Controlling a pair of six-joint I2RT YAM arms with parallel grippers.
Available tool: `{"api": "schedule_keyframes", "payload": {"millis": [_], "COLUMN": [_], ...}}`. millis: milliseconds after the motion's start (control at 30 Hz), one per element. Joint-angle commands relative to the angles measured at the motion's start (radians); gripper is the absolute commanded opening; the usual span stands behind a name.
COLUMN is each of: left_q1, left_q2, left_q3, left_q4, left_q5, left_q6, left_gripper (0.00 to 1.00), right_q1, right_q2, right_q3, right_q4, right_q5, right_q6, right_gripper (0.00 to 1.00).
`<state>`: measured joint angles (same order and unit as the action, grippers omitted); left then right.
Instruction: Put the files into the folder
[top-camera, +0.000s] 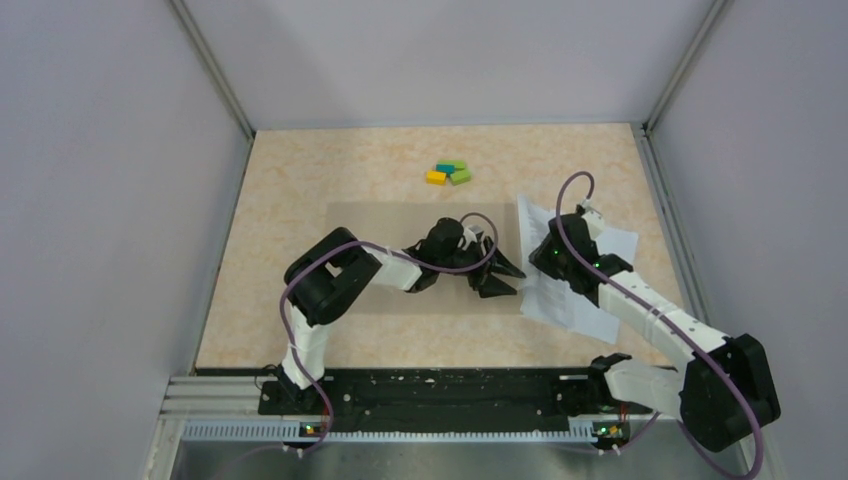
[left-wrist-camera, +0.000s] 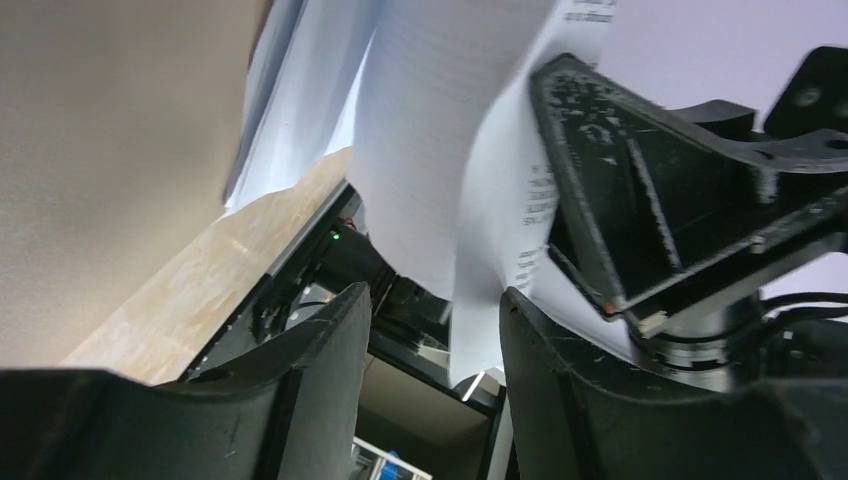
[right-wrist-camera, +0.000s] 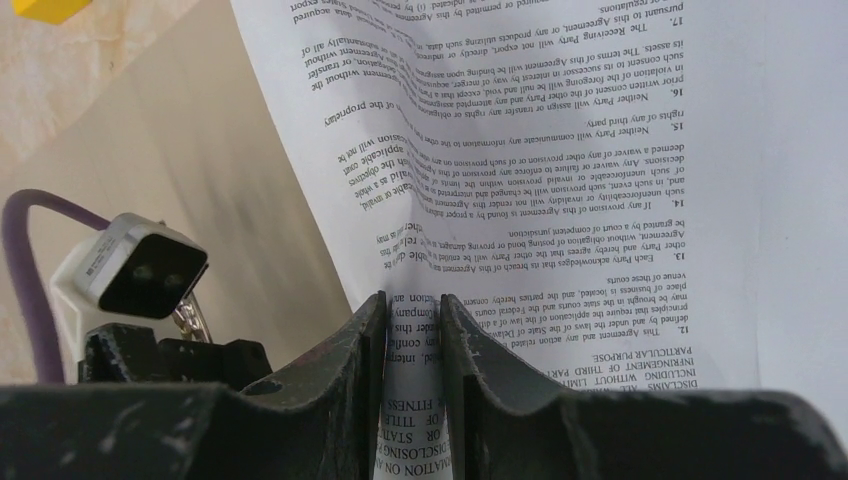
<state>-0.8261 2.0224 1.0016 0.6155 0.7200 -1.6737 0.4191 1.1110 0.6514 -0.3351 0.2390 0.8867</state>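
Observation:
The files (top-camera: 585, 300), white sheets of dense black text, lie on the table right of the folder (top-camera: 385, 235), a flat tan card. My right gripper (top-camera: 546, 256) is shut on the files' left edge; in the right wrist view a raised fold of paper (right-wrist-camera: 560, 150) is pinched between its fingertips (right-wrist-camera: 413, 300), with the folder (right-wrist-camera: 200, 160) to the left. My left gripper (top-camera: 507, 280) is open over the folder's right edge. In the left wrist view its jaws (left-wrist-camera: 435, 295) stand apart with the lifted paper (left-wrist-camera: 430, 130) hanging into the gap; the folder (left-wrist-camera: 100, 150) is at upper left.
Several small coloured blocks (top-camera: 448, 173) sit at the back of the table beyond the folder; a yellow one (right-wrist-camera: 40, 8) shows in the right wrist view. Grey walls close in the table on three sides. The two grippers are close together.

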Motion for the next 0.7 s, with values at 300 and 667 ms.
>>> {"api": "schedule_keyframes", "payload": {"millis": [300, 667], "left_q1": [-0.012, -0.054], "left_q2": [-0.067, -0.097], "left_q3": [-0.011, -0.047], "left_q4": [0.171, 0.096], "left_q5": [-0.065, -0.089], "left_q6": [-0.121, -0.093], "left_gripper": [0.52, 0.51], "right_q1": [0.035, 0.039], "right_q2": [-0.062, -0.069], "right_q3": [-0.056, -0.062], "right_q4": [0.053, 0.055], "right_q5": [0.045, 0.057], "right_q6": [0.041, 0.053], "right_gripper": [0.27, 0.27]}}
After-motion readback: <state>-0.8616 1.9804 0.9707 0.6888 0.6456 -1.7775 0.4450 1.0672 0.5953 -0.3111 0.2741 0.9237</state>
